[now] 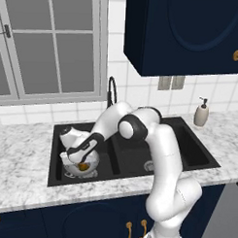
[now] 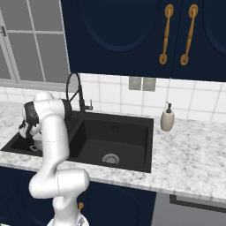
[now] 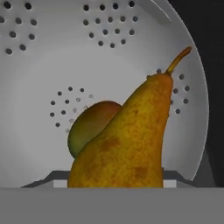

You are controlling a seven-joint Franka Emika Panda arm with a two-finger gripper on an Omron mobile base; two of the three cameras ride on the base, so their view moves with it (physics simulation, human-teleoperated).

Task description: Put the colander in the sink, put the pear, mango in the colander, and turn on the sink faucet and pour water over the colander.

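The silver colander (image 1: 93,163) sits in the left basin of the black sink (image 1: 134,155). My gripper (image 1: 81,161) reaches down into it. Seen from the hand, the speckled yellow-brown pear (image 3: 127,140) stands between the fingers of my gripper (image 3: 116,179), stem up, and the jaws are shut on it. The green-red mango (image 3: 92,122) lies behind it on the perforated colander (image 3: 43,74) floor. An orange patch of fruit (image 1: 83,166) shows under the hand. The black gooseneck faucet (image 1: 112,89) rises behind the sink; no water shows at its spout.
A white soap dispenser (image 1: 201,114) stands on the marble counter right of the sink. The right basin (image 2: 114,132) holds only its steel drain. Navy wall cabinets hang above the counter, and a window is at the back left.
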